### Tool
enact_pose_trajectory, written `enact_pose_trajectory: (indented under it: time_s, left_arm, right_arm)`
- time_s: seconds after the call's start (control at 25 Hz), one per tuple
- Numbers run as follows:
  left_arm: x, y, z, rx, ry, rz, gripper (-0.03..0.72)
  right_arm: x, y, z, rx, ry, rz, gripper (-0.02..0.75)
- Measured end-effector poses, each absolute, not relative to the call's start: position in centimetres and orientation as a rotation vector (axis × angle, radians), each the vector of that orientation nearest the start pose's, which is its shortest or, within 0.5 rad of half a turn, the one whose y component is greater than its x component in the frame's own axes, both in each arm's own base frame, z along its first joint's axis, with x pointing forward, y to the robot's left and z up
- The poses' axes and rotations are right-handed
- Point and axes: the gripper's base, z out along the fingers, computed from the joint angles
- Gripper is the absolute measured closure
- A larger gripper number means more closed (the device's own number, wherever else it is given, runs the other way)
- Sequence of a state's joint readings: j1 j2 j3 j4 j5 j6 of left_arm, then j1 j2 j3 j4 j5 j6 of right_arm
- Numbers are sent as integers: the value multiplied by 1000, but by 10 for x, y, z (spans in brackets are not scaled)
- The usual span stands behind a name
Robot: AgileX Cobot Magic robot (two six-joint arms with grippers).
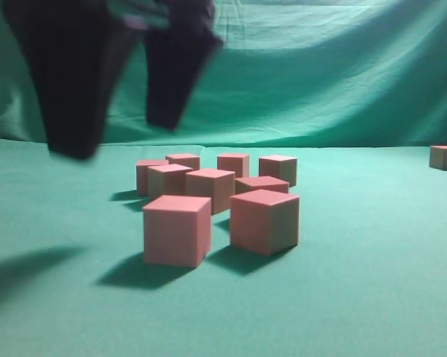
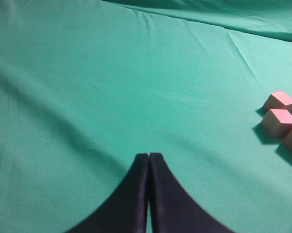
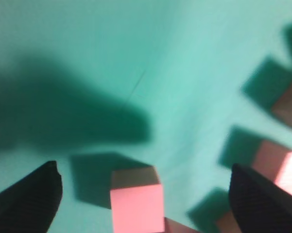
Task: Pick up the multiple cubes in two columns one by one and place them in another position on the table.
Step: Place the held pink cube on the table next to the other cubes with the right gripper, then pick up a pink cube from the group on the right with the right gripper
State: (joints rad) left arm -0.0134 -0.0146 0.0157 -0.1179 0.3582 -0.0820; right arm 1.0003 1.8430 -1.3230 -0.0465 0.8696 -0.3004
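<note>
Several pinkish-red cubes [image 1: 177,229] stand in a loose cluster on the teal table [image 1: 372,282]; one more cube [image 1: 445,157] stands alone at the far right. A black gripper [image 1: 119,137] with spread fingers hangs blurred above the cluster's left front; it looks like my right one. In the right wrist view my right gripper [image 3: 143,172] is open and empty, with one cube [image 3: 137,204] on the cloth below, between its fingers. My left gripper [image 2: 149,155] is shut and empty over bare cloth, with three cubes [image 2: 279,121] off to its right.
A draped green backdrop [image 1: 320,74] closes the far side. The gripper casts a dark shadow [image 1: 22,271] on the cloth at the front left. More cubes [image 3: 277,165] lie to the right of the right gripper's fingers.
</note>
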Motion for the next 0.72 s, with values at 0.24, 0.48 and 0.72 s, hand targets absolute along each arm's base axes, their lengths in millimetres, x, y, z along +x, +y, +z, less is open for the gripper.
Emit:
enact_pose_trajectory:
  time_s: [0.24, 0.48, 0.72]
  left_arm:
    - [53, -4, 177, -136, 1839, -182, 688]
    - [53, -4, 177, -136, 1839, -182, 688]
    - [53, -4, 177, -136, 1839, -182, 688]
  right_arm:
    - [218, 326, 288, -1703, 2180, 68, 163]
    - [240, 306, 354, -1478, 2106, -227, 209]
    - [308, 229, 370, -982, 2289, -430, 209]
